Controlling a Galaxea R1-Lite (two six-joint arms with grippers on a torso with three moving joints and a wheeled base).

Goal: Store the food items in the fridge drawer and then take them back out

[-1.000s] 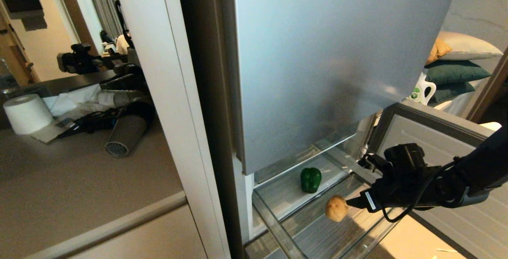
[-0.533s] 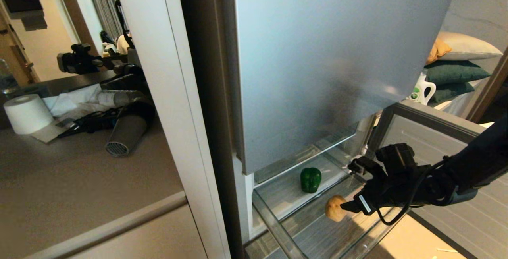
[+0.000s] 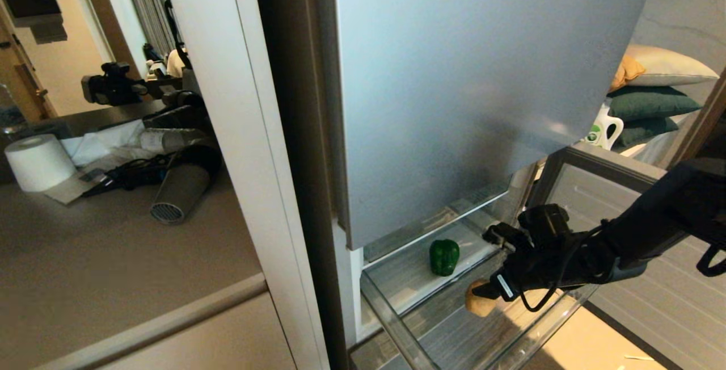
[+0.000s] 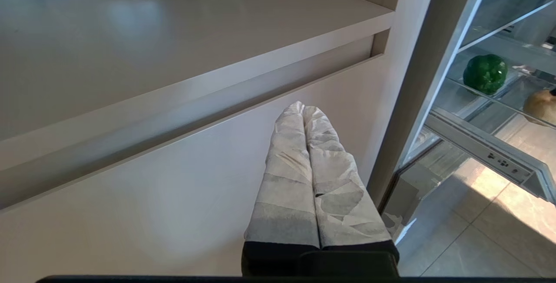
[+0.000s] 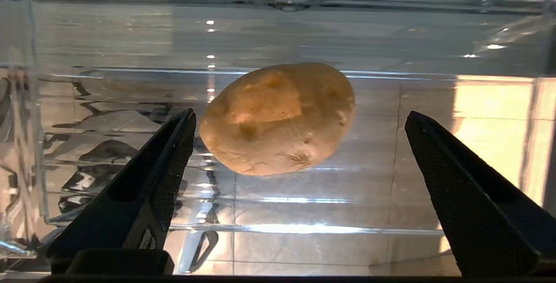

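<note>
In the open fridge drawer, the right gripper spreads its jaws wide around a potato, ready to grip; green pepper at eleven o'clock of it. The left gripper, jaws closed, hangs parked.

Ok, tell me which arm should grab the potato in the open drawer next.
The right. Its gripper is already at the open drawer with fingers spread on either side of the potato. The left gripper is shut and parked by the cabinet front, away from the drawer.
</note>
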